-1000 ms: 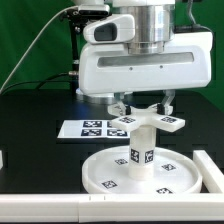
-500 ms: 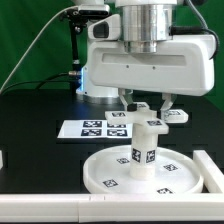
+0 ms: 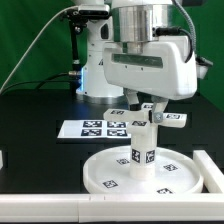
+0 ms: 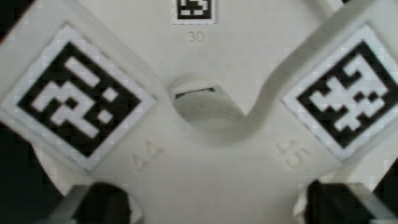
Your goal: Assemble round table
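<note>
Rotated since the earlier frame, the claw [image 3: 147, 108] grips the small white tagged base piece [image 3: 146, 118] atop the short white cylindrical leg [image 3: 141, 148]; keep turning squarely, axis plumb over the large white plastic disc [image 3: 110, 175].

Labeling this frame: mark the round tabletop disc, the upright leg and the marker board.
Round tabletop disc [image 3: 100, 172], exterior view: bare top surface near the rim, on the view's left.
Upright leg [image 3: 141, 140], exterior view: side of the cylinder, above its tags.
Marker board [image 3: 92, 127], exterior view: the flat sheet's tagged face, behind the disc.
</note>
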`<state>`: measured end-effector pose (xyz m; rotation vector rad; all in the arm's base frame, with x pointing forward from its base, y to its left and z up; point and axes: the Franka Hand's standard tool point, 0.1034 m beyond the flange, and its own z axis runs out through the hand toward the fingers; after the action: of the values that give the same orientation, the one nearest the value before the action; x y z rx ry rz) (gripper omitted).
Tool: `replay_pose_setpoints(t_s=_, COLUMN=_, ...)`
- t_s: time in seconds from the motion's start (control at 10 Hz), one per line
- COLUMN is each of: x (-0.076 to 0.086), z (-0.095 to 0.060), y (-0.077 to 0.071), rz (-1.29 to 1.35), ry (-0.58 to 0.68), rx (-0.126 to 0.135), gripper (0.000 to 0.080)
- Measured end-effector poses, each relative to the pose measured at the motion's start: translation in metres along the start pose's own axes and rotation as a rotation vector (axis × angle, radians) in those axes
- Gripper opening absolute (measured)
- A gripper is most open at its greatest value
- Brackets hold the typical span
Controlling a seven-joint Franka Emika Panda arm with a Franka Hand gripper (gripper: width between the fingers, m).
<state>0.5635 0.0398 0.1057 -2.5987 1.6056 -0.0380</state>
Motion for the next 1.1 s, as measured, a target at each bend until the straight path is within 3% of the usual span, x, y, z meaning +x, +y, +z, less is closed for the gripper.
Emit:
replay_pose_setpoints(t_s=0.1, x=0.000, z=-0.002, y=-0.001, rz=-0.074, ry=-0.002, rx=-0.003, gripper=0.0567)
replay_pose_setpoints(t_s=0.2, x=0.000, z=-0.010, y=-0.003, rz=-0.177, ry=-0.009, rx=0.000, gripper=0.0631)
replay_pose_setpoints(t_s=0.4, x=0.005, z=-0.027, y=-0.007, rz=-0.409, ry=-0.021, rx=0.015, gripper=0.0646)
replay_pose_setpoints(t_s=0.5, x=0.001, z=-0.031, y=-0.009, rz=-0.601, ry=-0.015, rx=0.008, gripper=0.0649)
replay_pose_setpoints(t_s=0.9, x=0.001, z=-0.029, y=-0.009, rz=-0.857, ry=-0.012, rx=0.004, gripper=0.0649)
replay_pose_setpoints(t_s=1.1, x=-0.006, z=-0.025, y=-0.010, rz=-1.193, ry=-0.014, rx=-0.005, gripper=0.0649)
